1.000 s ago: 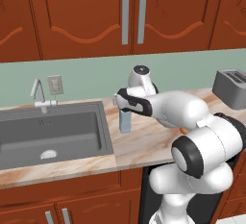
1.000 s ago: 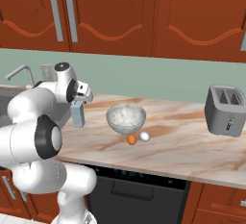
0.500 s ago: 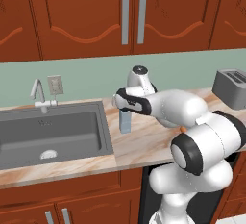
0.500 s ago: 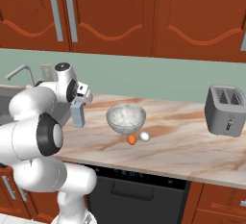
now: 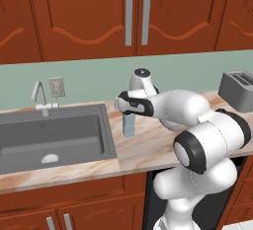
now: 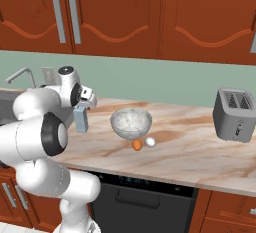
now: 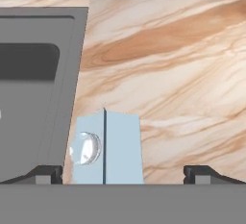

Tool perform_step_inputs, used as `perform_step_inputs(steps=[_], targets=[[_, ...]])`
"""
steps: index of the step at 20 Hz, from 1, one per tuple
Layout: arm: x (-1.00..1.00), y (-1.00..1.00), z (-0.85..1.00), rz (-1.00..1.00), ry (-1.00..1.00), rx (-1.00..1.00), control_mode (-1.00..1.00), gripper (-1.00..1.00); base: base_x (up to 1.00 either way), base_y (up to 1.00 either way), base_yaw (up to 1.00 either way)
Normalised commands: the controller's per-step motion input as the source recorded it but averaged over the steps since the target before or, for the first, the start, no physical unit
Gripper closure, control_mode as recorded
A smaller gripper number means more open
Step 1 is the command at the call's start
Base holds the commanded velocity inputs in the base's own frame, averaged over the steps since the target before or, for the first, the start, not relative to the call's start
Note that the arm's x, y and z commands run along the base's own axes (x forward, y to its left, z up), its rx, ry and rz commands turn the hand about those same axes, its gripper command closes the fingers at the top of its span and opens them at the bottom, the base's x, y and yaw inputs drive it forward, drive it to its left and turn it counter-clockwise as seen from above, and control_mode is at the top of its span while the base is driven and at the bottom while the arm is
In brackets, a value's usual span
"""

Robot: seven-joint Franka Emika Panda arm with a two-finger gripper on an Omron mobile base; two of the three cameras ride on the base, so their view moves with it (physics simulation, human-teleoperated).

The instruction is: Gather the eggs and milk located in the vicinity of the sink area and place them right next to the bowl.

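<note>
Since prior frame: gripper [image 7: 123,172] a touch lower over milk [image 5: 129,125] | sink [image 5: 54,135] left of carton | bowl [image 6: 131,122] on counter, eggs [image 6: 142,143] already beside it | milk not yet grasped, jaws wide, straddling gabled top

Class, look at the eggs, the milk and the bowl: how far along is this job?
Done: both eggs lie beside the bowl. In hand: the open end effector hangs over the milk, which stands near the sink, not yet gripped. Left: grasp the carton and set it by the bowl.
</note>
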Motion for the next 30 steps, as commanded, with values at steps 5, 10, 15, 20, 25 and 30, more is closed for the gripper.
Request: perform_step_inputs(steps=[5,10,15,20,25,30], targets=[[0.15,0.03,-0.02,0.00,0.01,0.00,-1.00,-1.00,0.00,0.00,0.00],[0.00,0.08,-0.03,0.00,0.05,0.00,-1.00,-1.00,0.00,0.00,0.00],[0.00,0.06,-0.19,0.00,0.05,0.00,-1.00,-1.00,0.00,0.00,0.00],[0.05,0.00,-0.25,0.00,0.01,0.00,-1.00,-1.00,0.00,0.00,0.00],[0.04,0.00,-0.13,0.00,0.00,0.00,-1.00,-1.00,0.00,0.00,0.00],[0.00,0.00,0.00,0.00,0.00,0.00,-1.00,1.00,0.00,0.00,0.00]])
